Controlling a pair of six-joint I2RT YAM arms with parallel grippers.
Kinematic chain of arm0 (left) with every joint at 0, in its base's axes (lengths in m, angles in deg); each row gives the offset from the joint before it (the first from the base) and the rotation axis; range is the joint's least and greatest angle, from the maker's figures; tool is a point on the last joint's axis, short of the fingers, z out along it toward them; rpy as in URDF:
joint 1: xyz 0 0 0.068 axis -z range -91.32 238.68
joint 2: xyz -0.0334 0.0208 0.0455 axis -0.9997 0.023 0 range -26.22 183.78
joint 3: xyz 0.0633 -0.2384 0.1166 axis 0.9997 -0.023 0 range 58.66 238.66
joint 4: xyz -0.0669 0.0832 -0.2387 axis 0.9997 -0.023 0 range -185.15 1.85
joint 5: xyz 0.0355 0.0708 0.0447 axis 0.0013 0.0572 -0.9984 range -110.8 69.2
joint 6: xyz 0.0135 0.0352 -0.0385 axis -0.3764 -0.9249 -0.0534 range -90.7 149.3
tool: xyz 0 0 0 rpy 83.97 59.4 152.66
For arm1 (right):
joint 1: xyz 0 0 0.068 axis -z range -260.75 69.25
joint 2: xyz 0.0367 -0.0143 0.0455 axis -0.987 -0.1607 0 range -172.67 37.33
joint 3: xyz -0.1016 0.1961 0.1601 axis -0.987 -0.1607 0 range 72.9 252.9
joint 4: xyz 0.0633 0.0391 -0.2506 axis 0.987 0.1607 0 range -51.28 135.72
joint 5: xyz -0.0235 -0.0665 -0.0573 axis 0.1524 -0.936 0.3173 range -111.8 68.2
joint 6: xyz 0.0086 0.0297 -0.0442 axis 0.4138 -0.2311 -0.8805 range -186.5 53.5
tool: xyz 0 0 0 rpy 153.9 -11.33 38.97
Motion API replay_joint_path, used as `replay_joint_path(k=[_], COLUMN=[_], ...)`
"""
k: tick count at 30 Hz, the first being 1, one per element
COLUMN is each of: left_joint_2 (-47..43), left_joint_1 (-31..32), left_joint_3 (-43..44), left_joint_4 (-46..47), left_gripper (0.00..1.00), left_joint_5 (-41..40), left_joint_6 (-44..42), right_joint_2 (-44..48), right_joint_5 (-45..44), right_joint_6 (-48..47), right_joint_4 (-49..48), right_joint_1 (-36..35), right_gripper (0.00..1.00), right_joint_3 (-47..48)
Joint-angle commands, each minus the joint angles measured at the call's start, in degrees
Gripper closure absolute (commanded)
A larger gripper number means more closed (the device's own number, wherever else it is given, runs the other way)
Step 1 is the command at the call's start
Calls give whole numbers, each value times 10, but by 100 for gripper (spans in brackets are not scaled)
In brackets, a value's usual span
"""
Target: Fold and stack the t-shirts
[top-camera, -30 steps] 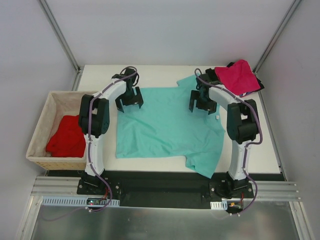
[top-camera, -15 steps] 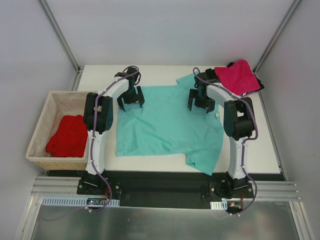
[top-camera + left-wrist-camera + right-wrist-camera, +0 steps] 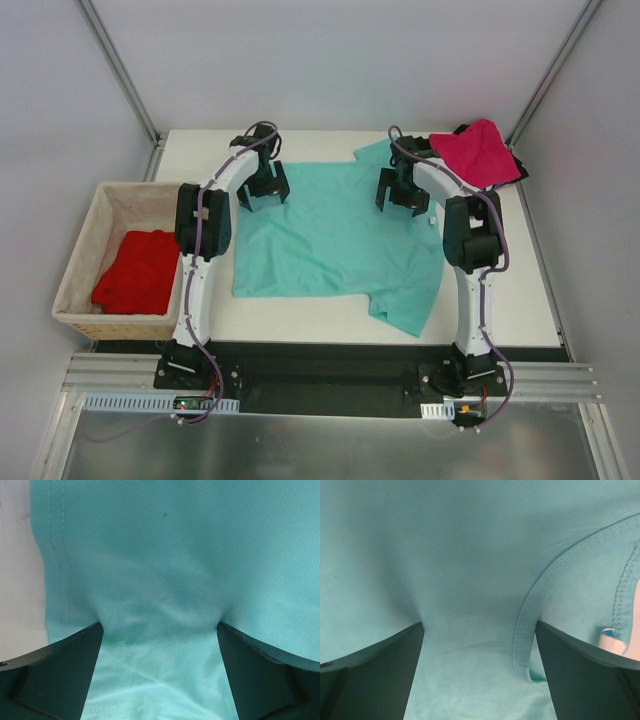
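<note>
Left claw, right claw advanced, pressing teal t-shirt.

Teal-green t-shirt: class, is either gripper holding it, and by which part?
Nothing is held: the left gripper and right gripper are open, pressing on the teal-green cloth t-shirt.

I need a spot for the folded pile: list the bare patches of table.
Bare table at the near right, right of the teal t-shirt; also a strip along the far edge behind it. Crowded: the far right corner, under the magenta t-shirt.
</note>
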Motion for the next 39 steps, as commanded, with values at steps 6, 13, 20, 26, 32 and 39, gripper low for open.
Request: replay_joint_path(k=[6, 13, 20, 26, 32, 39], left_joint_2=[58, -7, -273, -504, -655, -765], left_joint_1=[-25, -26, 18, 37, 48, 50], left_joint_3=[106, 118, -8, -281, -486, -603], left_joint_4=[-31, -27, -4, 19, 27, 27], left_gripper=[1, 1, 1, 1, 3, 5], left_joint_5=[8, 46, -21, -54, -65, -61], left_joint_6=[-13, -33, -57, -39, -19, -7], right_joint_2=[-40, 42, 293, 497, 620, 645], right_joint_5=[3, -28, -113, -177, -215, -245], right_joint_6=[-3, -20, -69, -47, 8, 43], right_joint_4=[33, 27, 18, 71, 123, 224], right_joint_1=[17, 14, -49, -147, -202, -258], right_gripper=[1, 2, 2, 1, 7, 12], right_joint_3=[82, 58, -67, -269, -439, -473])
